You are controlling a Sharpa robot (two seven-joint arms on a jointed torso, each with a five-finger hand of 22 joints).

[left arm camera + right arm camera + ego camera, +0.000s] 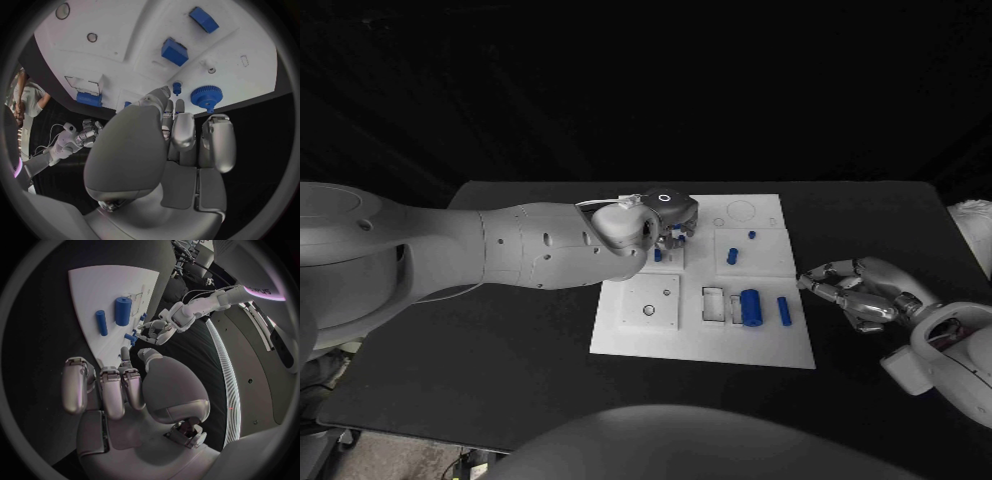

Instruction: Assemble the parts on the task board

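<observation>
Left hand (664, 215) over white task board (661, 340) at frame centre, perhaps touching a blue part (676, 236); right hand (855, 291) at lower right, off the board over the black surface (502, 380).

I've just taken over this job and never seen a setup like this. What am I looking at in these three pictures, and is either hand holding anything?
A two-armed robot at a black table. One picture looks down from its head; the two round ones come from cameras behind each wrist. The white task board carries small blue parts, such as a blue cylinder, a thinner blue rod and a blue gear. The left hand reaches over the board's back left part; whether it holds anything I cannot tell. The right hand hovers beside the board, holding nothing.
</observation>
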